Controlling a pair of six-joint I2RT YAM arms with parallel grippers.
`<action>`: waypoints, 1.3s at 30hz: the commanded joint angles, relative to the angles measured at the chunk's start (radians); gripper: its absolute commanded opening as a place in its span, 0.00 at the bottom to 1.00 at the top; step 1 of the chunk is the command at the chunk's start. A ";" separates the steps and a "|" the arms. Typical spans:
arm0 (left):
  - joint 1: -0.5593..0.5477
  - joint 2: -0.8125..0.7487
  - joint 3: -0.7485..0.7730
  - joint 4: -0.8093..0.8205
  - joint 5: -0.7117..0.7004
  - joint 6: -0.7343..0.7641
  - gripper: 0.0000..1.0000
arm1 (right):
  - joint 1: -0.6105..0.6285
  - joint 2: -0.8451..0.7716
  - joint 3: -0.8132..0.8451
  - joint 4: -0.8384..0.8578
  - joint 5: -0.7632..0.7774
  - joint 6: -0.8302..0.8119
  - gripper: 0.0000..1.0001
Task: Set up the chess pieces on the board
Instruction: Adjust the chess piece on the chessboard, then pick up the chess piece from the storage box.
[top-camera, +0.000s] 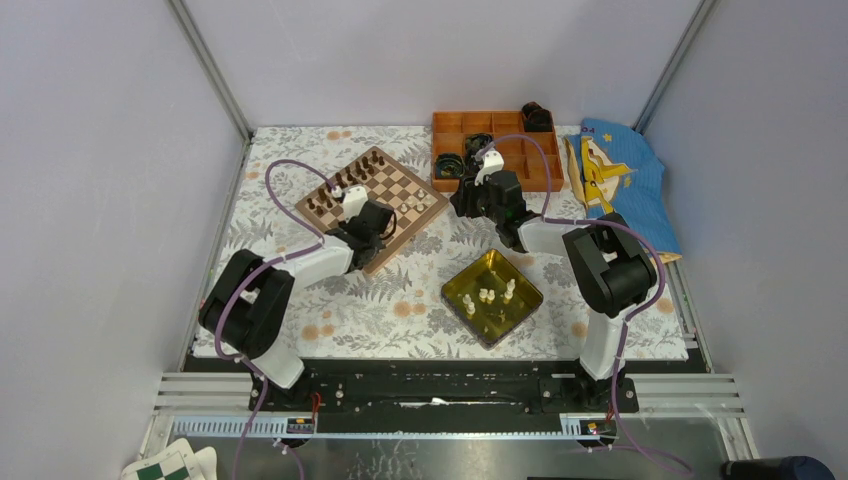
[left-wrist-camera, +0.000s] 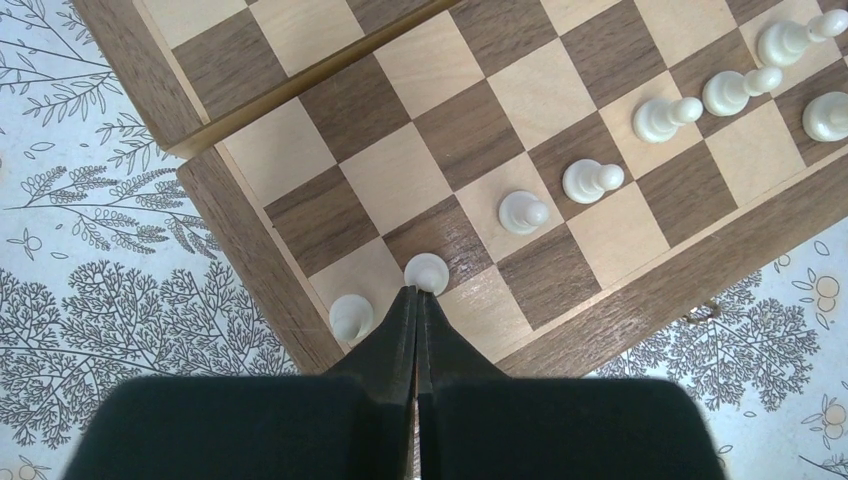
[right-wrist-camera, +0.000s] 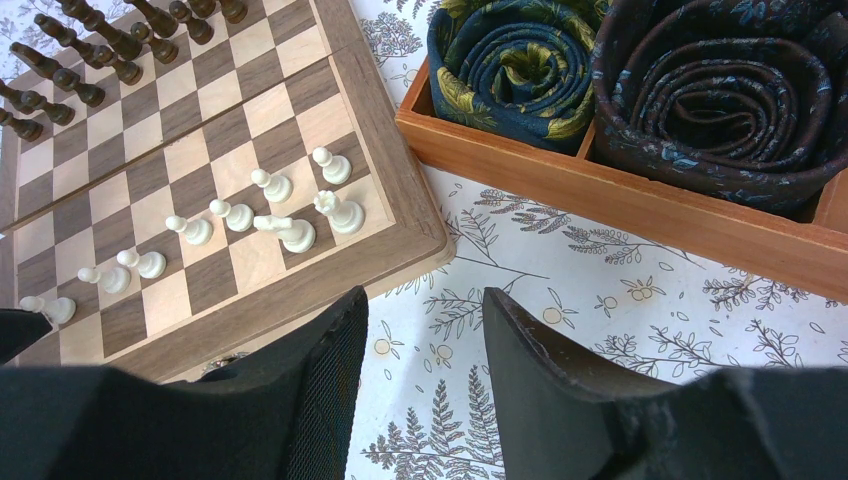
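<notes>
Both arms reach forward from their bases with elbows bent. The left claw (left-wrist-camera: 417, 292) points down at a slant, its two fingers pressed flat together. The right claw (right-wrist-camera: 425, 300) hangs with fingers spread apart, gripping nothing

Board (right-wrist-camera: 250, 110) middle ranks open; cream pieces (right-wrist-camera: 230, 213), dark pieces (right-wrist-camera: 127, 70) line edges

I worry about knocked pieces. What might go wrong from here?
The left gripper, shut, has its tip right at one white pawn, with a second pawn close beside its finger; a sideways move may topple either. Pawns on the board stand close together, so later placements could bump neighbours.
</notes>
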 joint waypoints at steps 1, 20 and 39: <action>0.014 0.016 0.032 0.047 -0.023 0.021 0.00 | -0.008 0.001 0.030 0.051 -0.012 -0.002 0.53; 0.015 -0.018 0.008 0.038 0.024 0.001 0.00 | -0.008 0.002 0.034 0.049 -0.016 -0.001 0.53; -0.085 -0.208 0.036 -0.052 -0.019 0.000 0.07 | 0.025 -0.075 0.038 -0.007 0.000 -0.053 0.54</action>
